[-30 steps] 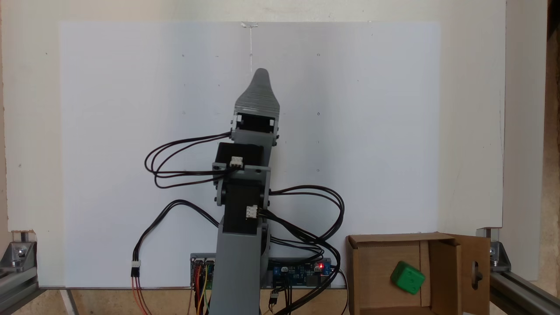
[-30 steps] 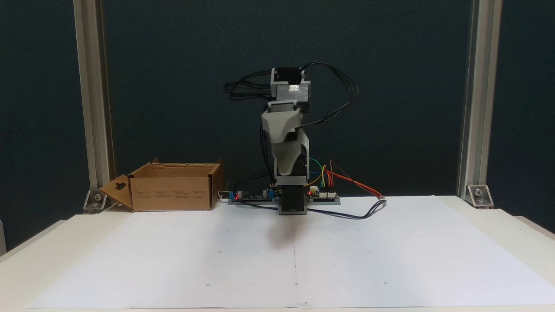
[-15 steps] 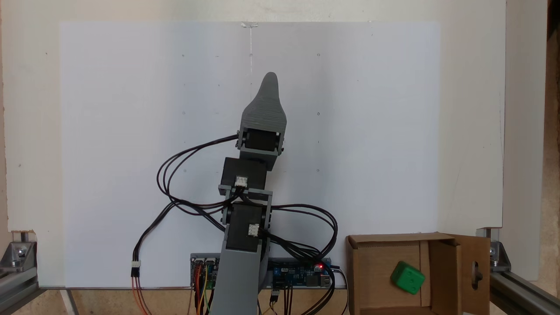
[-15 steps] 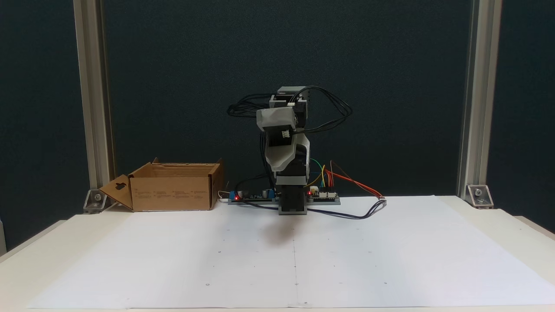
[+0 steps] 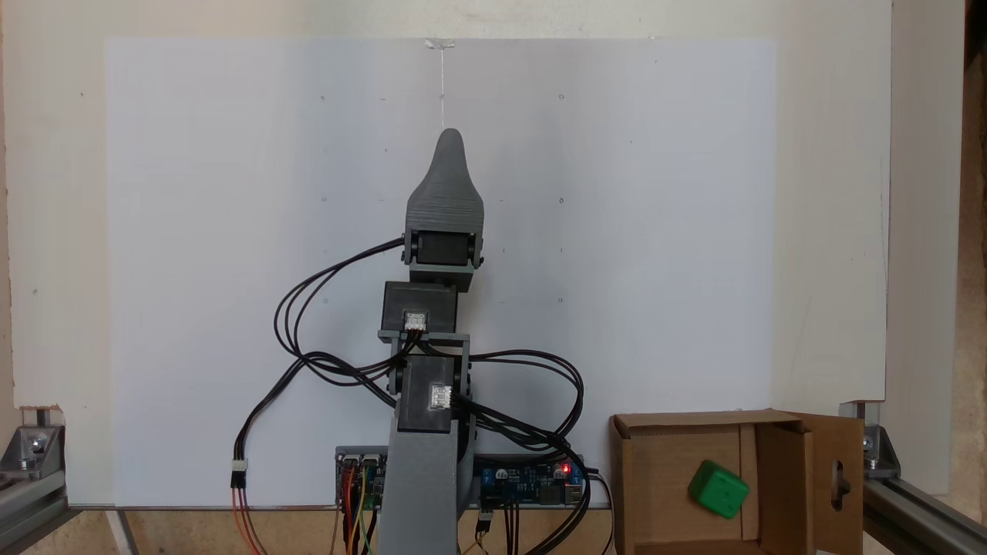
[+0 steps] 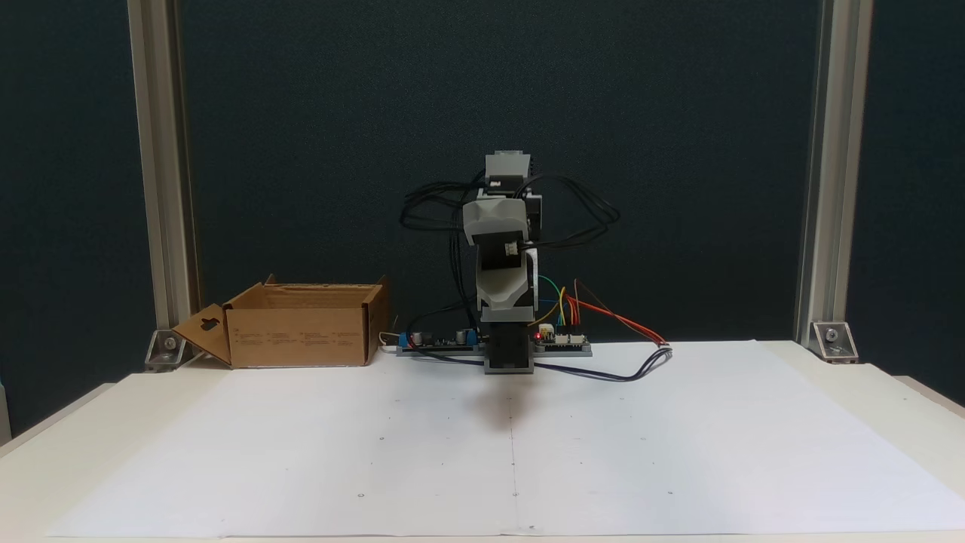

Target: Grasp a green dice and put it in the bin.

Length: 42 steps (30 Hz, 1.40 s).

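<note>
Green dice [image 5: 719,489] sits inside bin [image 5: 672,422] w/ gripper [image 5: 450,142] well apart over paper, claw state can't tell.

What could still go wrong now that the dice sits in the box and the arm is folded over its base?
Little seems left to do, so the risks are small.
1. The black cables loop wide around the arm; a further swing might snag them.
2. The green dice lies tilted inside the bin, so it may still settle.
3. The claw shows one tip from above, so whether it is open or shut cannot be told before the next move.
</note>
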Motion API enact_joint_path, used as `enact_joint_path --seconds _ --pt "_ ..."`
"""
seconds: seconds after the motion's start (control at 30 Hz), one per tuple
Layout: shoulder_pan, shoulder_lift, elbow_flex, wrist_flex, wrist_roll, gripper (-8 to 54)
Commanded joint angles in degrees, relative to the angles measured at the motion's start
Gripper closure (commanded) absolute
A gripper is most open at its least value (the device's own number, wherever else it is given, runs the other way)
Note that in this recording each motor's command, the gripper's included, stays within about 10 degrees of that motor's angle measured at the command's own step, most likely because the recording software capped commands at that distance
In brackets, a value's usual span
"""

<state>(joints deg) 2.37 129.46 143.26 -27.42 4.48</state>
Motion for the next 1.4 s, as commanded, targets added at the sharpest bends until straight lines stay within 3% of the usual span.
enact_joint_path --seconds 0.0,0.6,1.37 --pt "-0.4 6.5 0.4 -9.4 1.5 -0.9" --pt "-0.2 6.4 19.6 -50.0 1.4 1.5" --pt "-0.3 6.1 29.1 -55.9 1.7 1.1"
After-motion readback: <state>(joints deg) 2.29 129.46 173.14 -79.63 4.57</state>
